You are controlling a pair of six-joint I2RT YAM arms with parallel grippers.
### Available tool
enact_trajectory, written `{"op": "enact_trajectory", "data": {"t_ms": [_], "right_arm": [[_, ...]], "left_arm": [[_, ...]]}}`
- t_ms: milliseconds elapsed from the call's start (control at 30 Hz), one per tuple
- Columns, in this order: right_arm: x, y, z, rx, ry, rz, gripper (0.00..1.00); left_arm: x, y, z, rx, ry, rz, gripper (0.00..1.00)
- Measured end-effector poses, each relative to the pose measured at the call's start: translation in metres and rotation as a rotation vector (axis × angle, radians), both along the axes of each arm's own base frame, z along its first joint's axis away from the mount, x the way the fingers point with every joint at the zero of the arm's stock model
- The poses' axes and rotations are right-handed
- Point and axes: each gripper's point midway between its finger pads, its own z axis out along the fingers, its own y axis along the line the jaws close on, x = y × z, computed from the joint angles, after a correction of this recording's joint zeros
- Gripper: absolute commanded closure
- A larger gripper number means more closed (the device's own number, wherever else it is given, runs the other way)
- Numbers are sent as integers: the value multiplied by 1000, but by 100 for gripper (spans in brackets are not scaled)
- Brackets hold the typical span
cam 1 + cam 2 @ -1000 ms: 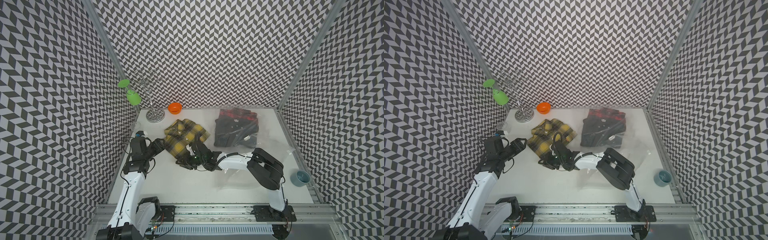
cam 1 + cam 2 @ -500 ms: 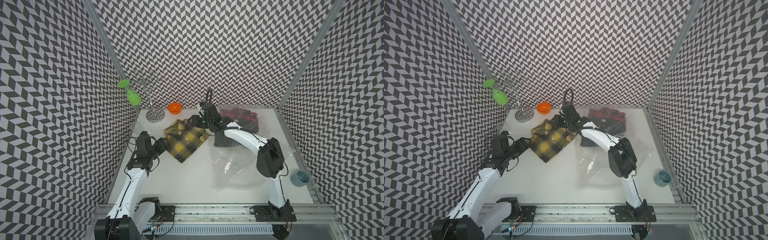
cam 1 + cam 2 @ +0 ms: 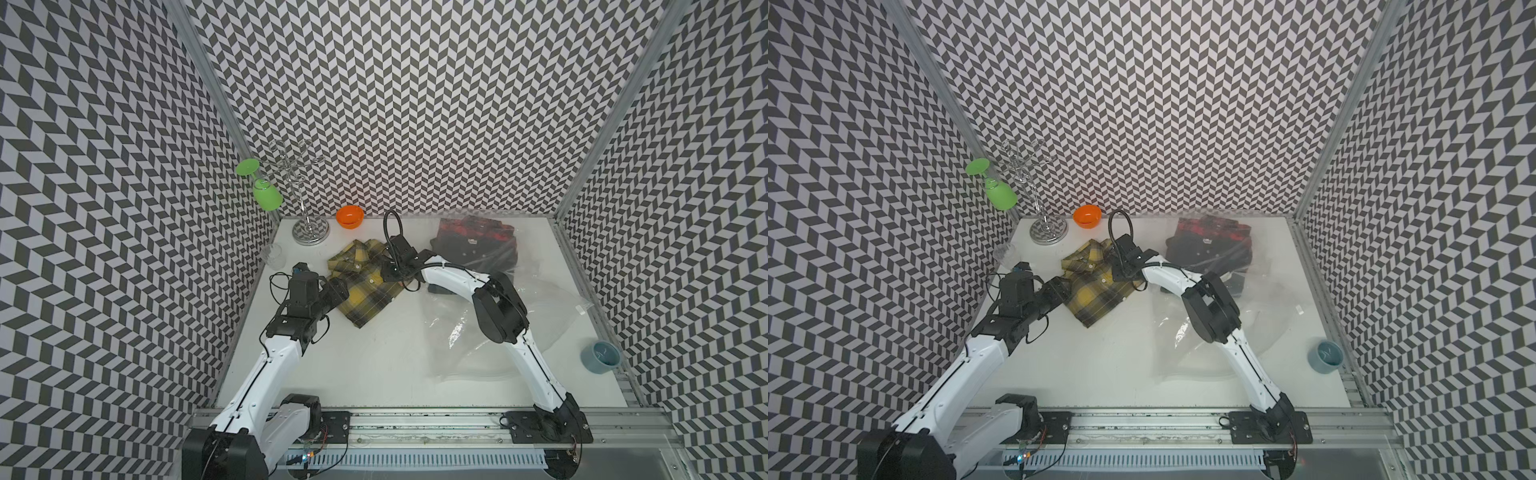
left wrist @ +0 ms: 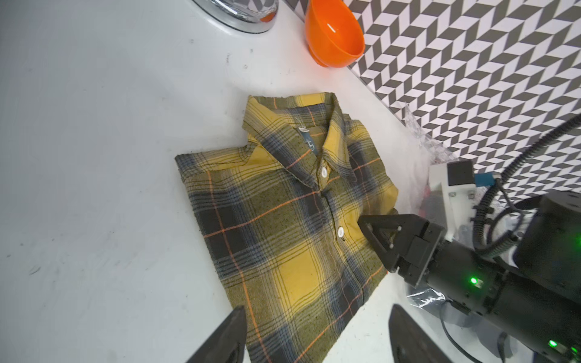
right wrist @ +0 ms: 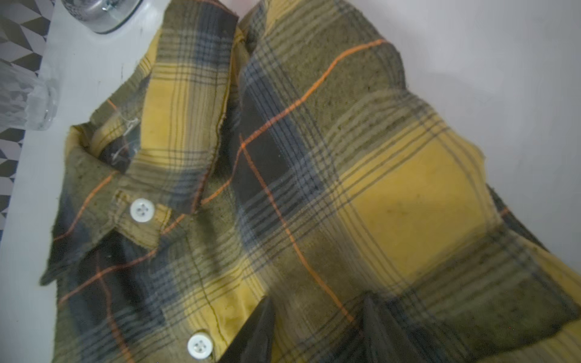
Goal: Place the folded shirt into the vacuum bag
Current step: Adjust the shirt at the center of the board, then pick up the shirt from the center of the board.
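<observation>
White table (image 3: 374, 365): shirt (image 3: 365, 291) btwn L tool (image 4: 316, 309) (wide) & R tool (image 5: 317, 301) (half-open, on it)

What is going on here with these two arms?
Both arms are working on the folded yellow plaid shirt, which lies on the table, outside the vacuum bag. The left tool is open at one corner of it. The right tool sits at its other side; a grip cannot be confirmed. A red shirt seems to be inside the bag already.
</observation>
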Motion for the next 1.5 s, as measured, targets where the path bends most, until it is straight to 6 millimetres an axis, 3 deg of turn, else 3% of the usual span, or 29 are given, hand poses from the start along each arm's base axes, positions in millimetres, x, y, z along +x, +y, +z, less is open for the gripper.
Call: {"op": "enact_trajectory", "data": {"t_ms": [67, 133, 300, 400, 467, 533, 667, 733, 800, 900, 1000, 1133, 1400, 1500], "right_arm": [[-20, 8, -3, 9, 3, 22, 53], [-53, 17, -3, 23, 18, 63, 52], [-158, 43, 2, 86, 152, 208, 50], [-193, 47, 13, 102, 202, 277, 45], [-191, 38, 28, 106, 199, 269, 43], [-173, 21, 48, 135, 182, 225, 35], [-133, -34, 78, 223, 187, 78, 32], [-127, -54, 73, 245, 215, 7, 27], [-139, -61, 55, 254, 274, -29, 26], [-168, -63, 24, 260, 391, -50, 22], [-179, -55, 10, 277, 460, -52, 22], [-176, -41, 6, 342, 489, -54, 24], [-172, -9, 2, 474, 523, -63, 30], [-171, 3, 0, 515, 516, -53, 40]], "left_arm": [[-2, 5, -8, -2, 14, 20, 28], [-3, 9, -11, -1, 22, 35, 28], [2, 24, -9, 0, 7, 79, 29], [5, 29, -14, 6, 18, 85, 29], [6, 27, -17, 13, 26, 66, 29], [8, 21, -20, 14, 32, 33, 30], [13, -5, -30, 0, 50, -67, 31], [14, -27, -37, -12, 61, -133, 32], [14, -47, -44, -22, 74, -191, 32], [13, -67, -55, -40, 99, -242, 32], [11, -68, -64, -47, 113, -244, 33], [3, -66, -73, -57, 126, -232, 33], [-31, -65, -108, -116, 178, -191, 34], [-33, -68, -108, -148, 151, -181, 33]]}}
